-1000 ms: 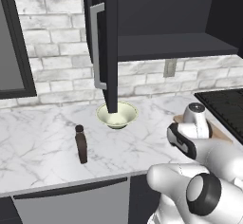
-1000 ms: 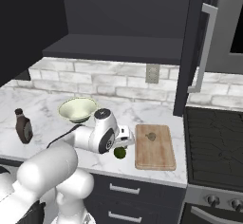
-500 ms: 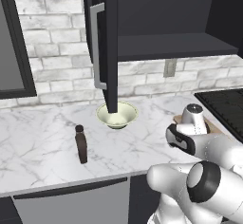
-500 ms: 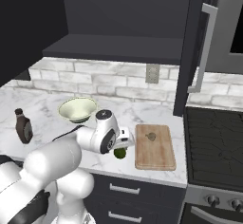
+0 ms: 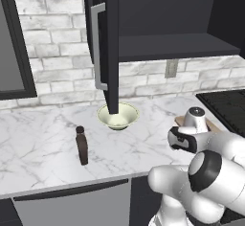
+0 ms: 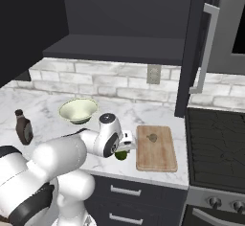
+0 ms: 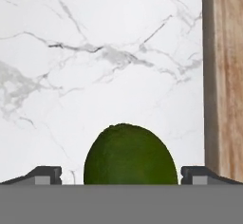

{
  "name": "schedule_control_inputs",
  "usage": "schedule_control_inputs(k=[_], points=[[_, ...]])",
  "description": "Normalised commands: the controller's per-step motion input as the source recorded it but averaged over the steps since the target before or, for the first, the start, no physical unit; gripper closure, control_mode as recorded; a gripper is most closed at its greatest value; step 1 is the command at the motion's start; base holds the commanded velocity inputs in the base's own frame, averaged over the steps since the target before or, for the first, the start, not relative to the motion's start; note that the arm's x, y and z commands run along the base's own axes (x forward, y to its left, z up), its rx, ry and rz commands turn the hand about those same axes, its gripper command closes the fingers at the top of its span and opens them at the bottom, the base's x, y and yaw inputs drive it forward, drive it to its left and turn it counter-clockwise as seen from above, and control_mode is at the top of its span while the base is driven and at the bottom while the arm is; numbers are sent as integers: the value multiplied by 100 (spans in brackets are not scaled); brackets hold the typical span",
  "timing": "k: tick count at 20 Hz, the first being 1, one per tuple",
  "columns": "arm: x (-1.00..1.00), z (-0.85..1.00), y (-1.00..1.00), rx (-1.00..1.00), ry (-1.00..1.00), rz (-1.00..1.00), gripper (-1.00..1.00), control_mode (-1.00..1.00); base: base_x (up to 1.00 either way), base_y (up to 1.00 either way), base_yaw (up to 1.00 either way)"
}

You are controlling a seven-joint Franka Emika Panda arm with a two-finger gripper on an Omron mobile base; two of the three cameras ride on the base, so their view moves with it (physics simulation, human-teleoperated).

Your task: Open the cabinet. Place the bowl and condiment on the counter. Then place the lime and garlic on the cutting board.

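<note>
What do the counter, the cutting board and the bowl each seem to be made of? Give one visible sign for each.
Counter: looks like polished white marble, by its grey veins.
Cutting board: seems to be wood with a matt finish, by its light-brown grain streaks.
Bowl: probably glazed ceramic, by its smooth cream surface; the look leaves this open.

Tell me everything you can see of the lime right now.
The small dark-green round lime looks smooth, slightly dimpled and whole. It sits on the white grey-veined marble counter, beside the light-brown wooden cutting board but not on it. It lies between the open gripper's two fingertips, which stand clear of its sides.
</note>
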Motion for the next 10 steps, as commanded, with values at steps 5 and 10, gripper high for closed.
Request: schedule_control_inputs(k=[5, 10], points=[[0, -23, 0, 0, -1, 0, -100, -100, 0, 0, 0], [0, -20, 10, -1, -1, 0, 100, -100, 0, 0, 0]])
